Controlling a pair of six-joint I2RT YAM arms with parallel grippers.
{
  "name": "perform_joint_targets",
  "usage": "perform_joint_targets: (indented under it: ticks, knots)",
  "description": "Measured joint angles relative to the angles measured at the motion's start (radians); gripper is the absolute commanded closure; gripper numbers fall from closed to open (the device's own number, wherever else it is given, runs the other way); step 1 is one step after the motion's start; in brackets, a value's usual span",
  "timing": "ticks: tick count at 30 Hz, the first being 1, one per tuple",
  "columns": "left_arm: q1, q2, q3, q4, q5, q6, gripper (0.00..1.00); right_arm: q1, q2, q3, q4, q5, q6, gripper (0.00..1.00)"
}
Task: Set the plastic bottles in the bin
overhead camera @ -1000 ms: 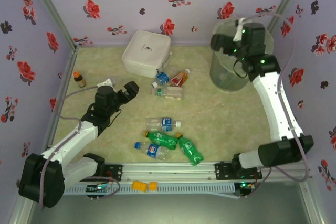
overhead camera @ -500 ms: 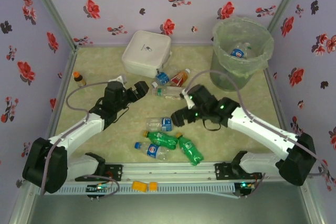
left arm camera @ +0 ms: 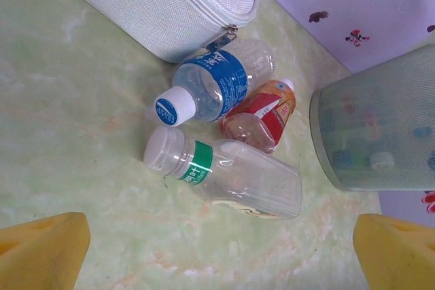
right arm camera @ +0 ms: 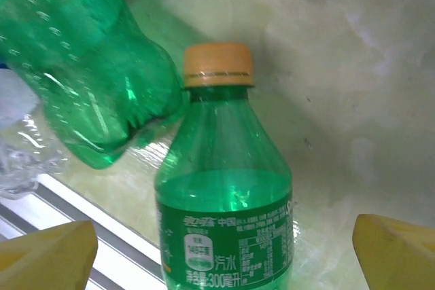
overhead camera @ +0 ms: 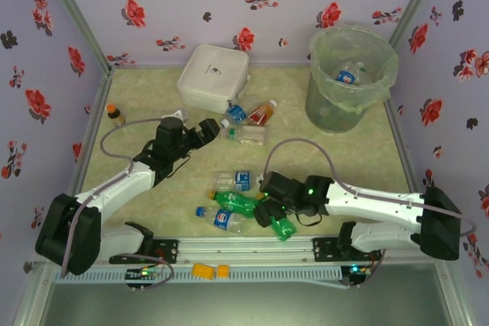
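Down at 6 o'clock, close to the front rail point(overhead camera: 244, 248) of the desk point(overhead camera: 344, 158), the right gripper point(overhead camera: 266, 210) hangs over a green bottle point(right arm camera: 224, 222). Its yellow fingers point(right arm camera: 47, 256) are spread wide on either side and clear of the plastic: released, grasping nothing. The wrist camera gives the orange cap and printed label plainly; from above, the gripper covers that end. A second green bottle point(overhead camera: 237, 204) seems to touch its neck from the 9 o'clock side, a blue-capped bottle point(overhead camera: 220, 219) lies just beside the rail, and a clear blue-labelled bottle point(overhead camera: 233, 181) sits toward the centre. Room is tight there.

The left gripper point(overhead camera: 206, 129), likewise released, points toward 2 o'clock at three bottles lying together: a blue-wrapped bottle point(left arm camera: 217, 86) against the white box point(overhead camera: 214, 78), a red-orange bottle point(left arm camera: 262, 113) and a clear green-banded bottle point(left arm camera: 231, 178).

Bare desk runs from them to the bin point(overhead camera: 336, 108) in the 1 o'clock corner, with a bottle inside. A tiny brown bottle point(overhead camera: 115, 115) stands at 10 o'clock by the wall.
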Motion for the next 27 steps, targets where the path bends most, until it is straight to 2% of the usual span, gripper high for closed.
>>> perform_joint_targets:
  ticks: [4, 13, 18, 22, 24, 27]
  knots:
    - [-0.002, 0.0, 0.0, 0.0, 0.002, 0.0, 0.0, 0.006, 0.033, -0.055, 0.042, -0.001, 0.028, 0.15]
    - [-0.002, 0.0, 0.0, 0.0, 0.002, 0.0, 0.0, 0.008, 0.071, -0.119, 0.138, 0.0, 0.062, 0.26]
    - [-0.002, 0.0, 0.0, 0.0, 0.002, 0.0, 0.0, 0.01, 0.086, -0.148, 0.179, 0.005, 0.087, 0.4]
    - [-0.002, 0.0, 0.0, 0.0, 0.002, 0.0, 0.0, 0.01, 0.084, -0.149, 0.196, 0.01, 0.093, 0.44]
    - [-0.002, 0.0, 0.0, 0.0, 0.002, 0.0, 0.0, 0.01, 0.082, -0.149, 0.197, 0.014, 0.093, 0.51]
    - [-0.002, 0.0, 0.0, 0.0, 0.002, 0.0, 0.0, 0.01, 0.076, -0.134, 0.172, 0.04, 0.09, 0.55]
